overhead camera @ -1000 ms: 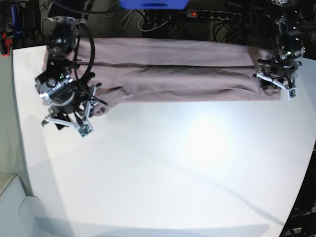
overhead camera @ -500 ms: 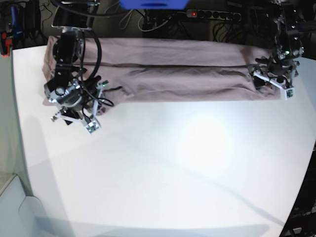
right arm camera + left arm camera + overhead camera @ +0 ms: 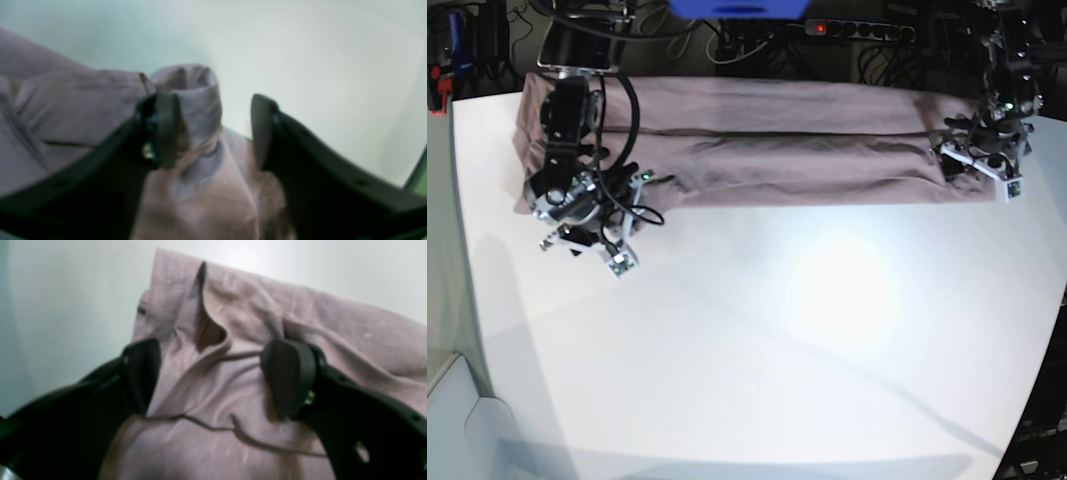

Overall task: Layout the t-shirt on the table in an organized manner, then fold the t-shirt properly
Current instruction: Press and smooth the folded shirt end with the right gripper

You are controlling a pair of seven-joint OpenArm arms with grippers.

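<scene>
On the table (image 3: 747, 340), both end effectors gape over the t-shirt (image 3: 787, 130), left (image 3: 213, 380) and right (image 3: 213, 130)

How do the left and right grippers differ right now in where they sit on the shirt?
The left gripper has wide-open jaws straddling flat, creased fabric of the t-shirt; the right gripper has narrower jaws with an upright bunch of cloth against one finger. In the base view, left sits at the shirt's right end, right at its left end. Both sit low over fabric on the table.
</scene>
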